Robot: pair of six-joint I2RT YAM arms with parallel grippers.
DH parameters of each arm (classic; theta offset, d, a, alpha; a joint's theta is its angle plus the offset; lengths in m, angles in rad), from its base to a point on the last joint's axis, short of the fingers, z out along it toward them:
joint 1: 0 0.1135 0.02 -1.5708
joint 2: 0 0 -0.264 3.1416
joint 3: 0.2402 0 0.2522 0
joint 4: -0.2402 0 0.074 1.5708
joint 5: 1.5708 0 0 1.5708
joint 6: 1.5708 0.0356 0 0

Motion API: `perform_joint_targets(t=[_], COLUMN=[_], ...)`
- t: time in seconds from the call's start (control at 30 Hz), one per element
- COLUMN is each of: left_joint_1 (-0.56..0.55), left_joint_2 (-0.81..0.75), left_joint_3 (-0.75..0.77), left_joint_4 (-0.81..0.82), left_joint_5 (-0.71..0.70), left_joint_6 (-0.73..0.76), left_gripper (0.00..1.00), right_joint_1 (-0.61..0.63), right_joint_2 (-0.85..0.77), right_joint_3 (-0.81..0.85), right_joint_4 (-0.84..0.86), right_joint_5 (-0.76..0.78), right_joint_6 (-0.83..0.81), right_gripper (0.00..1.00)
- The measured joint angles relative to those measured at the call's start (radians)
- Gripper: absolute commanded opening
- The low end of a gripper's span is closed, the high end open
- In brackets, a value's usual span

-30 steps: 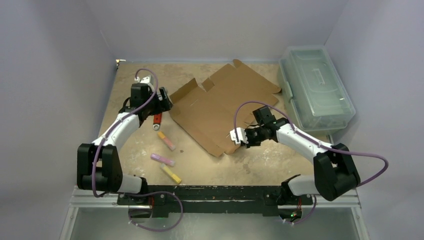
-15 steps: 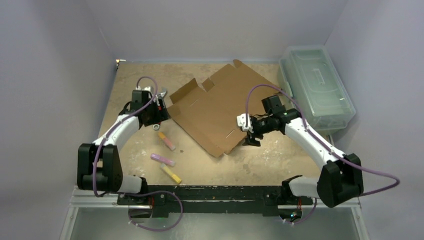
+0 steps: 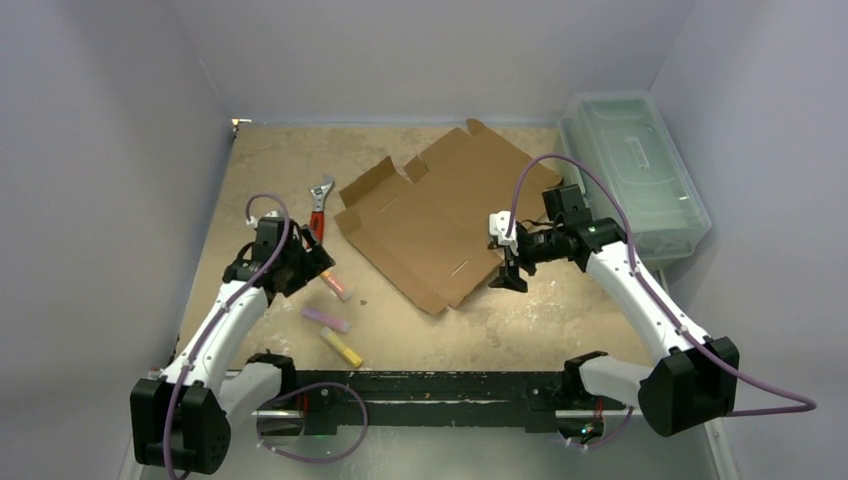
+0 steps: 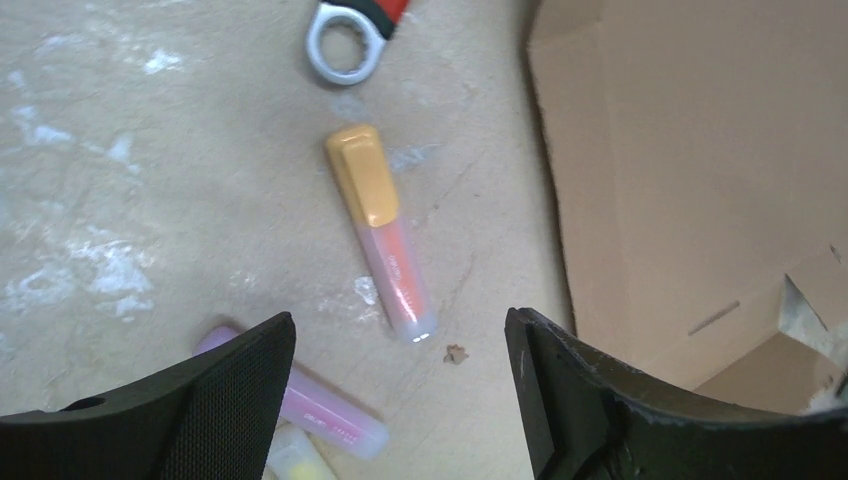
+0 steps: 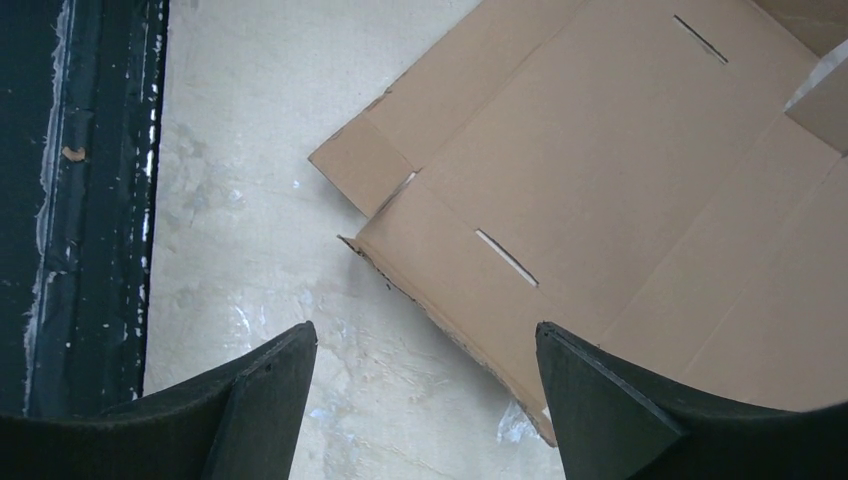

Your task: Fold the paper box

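While the lid sits shut on the pale-green plastic bin (image 3: 632, 175) at the far right, nothing inside can be made out through its translucent walls. It's the only container, and only the top view has it.

The paper box (image 3: 440, 215) lies unfolded and mostly flat mid-table, between the 2 arms, untouched.

Left gripper (image 3: 305, 262): jaws spread, holding nothing, above the highlighters just left of the box. Right gripper (image 3: 508, 270): jaws spread, empty, over the box's near-right edge.

Top view: most of the red-handled wrench (image 3: 320, 203) and all 3 highlighters in a loose line: orange-capped (image 3: 333, 283), purple (image 3: 326, 319), yellow (image 3: 342, 347).

Left wrist view adds: the orange-capped one lies between the fingers (image 4: 230, 390), only the wrench's ring end shows, and the purple and yellow ones are partly hidden by the left finger.

Right wrist view: 2 slots cut in the cardboard, a small tab at the near corner, and the black base rail (image 5: 90, 200).
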Motion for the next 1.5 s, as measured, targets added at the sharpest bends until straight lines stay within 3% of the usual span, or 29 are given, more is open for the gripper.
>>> perform_joint_targets(t=[0.2,0.4,0.5,0.7,0.93,1.2,1.5], left_joint_1=[-0.042,-0.091,-0.072,0.009,0.113,0.152,0.137], left_joint_2=[0.063,0.094,0.154,0.452,0.668,0.905,1.039], left_joint_3=[-0.004,-0.006,0.019,0.271,0.452,0.671,0.750], left_joint_4=[-0.086,-0.032,0.064,0.249,0.412,0.407,0.411], left_joint_5=[-0.126,-0.117,-0.040,0.187,0.341,0.461,0.552], left_joint_6=[-0.117,-0.130,-0.023,0.244,0.380,0.549,0.591], left_gripper=[0.76,0.78,0.80,0.81,0.79,0.71,0.56], right_joint_1=[-0.008,-0.026,-0.031,-0.039,-0.055,-0.056,-0.056], right_joint_2=[-0.011,-0.014,-0.014,-0.029,-0.049,-0.042,-0.023], right_joint_3=[-0.010,-0.040,-0.050,-0.069,-0.081,-0.083,-0.083], right_joint_4=[0.016,0.037,0.045,0.060,0.068,0.066,0.066], right_joint_5=[-0.024,-0.025,-0.029,-0.040,-0.051,-0.069,-0.069], right_joint_6=[0.055,0.079,0.084,0.089,0.094,0.089,0.086], right_gripper=[0.84,0.85,0.85,0.86,0.87,0.87,0.88])
